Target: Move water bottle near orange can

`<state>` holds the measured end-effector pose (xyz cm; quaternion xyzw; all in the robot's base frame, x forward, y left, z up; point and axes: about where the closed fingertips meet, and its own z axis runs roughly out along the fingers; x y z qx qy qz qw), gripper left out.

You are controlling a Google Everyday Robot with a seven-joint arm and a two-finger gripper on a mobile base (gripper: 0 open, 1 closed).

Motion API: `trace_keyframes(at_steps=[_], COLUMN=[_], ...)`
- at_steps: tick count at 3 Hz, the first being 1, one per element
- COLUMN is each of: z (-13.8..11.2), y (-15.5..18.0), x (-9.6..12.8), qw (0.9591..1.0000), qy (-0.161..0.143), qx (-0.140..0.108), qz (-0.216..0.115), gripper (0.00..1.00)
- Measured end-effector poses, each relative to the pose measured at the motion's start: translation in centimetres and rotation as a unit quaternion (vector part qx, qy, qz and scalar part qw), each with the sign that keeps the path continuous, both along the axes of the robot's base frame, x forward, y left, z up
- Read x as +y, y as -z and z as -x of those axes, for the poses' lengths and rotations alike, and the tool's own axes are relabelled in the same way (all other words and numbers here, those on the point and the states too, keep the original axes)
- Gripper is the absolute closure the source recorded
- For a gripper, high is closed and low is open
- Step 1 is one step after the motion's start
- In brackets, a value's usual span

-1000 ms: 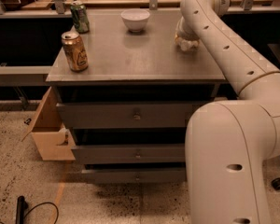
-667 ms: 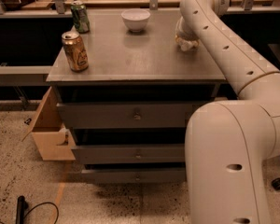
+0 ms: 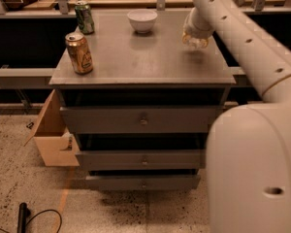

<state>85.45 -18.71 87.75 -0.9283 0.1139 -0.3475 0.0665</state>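
Observation:
The orange can (image 3: 79,53) stands upright at the front left of the grey cabinet top (image 3: 145,62). My gripper (image 3: 194,41) hangs at the end of the white arm over the right back part of the top, far to the right of the can. It is shut on the water bottle (image 3: 196,42), which shows only as a small pale, clear shape at its tip, held just above the surface. Most of the bottle is hidden by the gripper.
A green can (image 3: 84,17) stands at the back left, behind the orange can. A white bowl (image 3: 142,20) sits at the back middle. The cabinet has drawers (image 3: 143,120) below, and an open cardboard box (image 3: 51,135) stands on the floor at its left.
The gripper with the bottle has risen very slightly off the top. The cans and bowl have not moved.

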Motion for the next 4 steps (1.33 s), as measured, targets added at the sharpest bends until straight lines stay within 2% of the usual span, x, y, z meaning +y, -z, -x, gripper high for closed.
trace_keyframes(at_steps=[1,2,3,4], z=[3.7,3.7,5.7,8.6], y=[-5.0,-4.8,-5.9,-6.6], x=[0.2,0.5,3.6,8.8], qw=[0.9999,0.9998,0.9967,0.9834], qy=[-0.004,-0.012,-0.077,-0.172], qx=[0.004,0.004,-0.005,-0.016], qz=[-0.009,-0.012,-0.026,-0.055], gripper=[1.00,1.00,1.00,1.00])
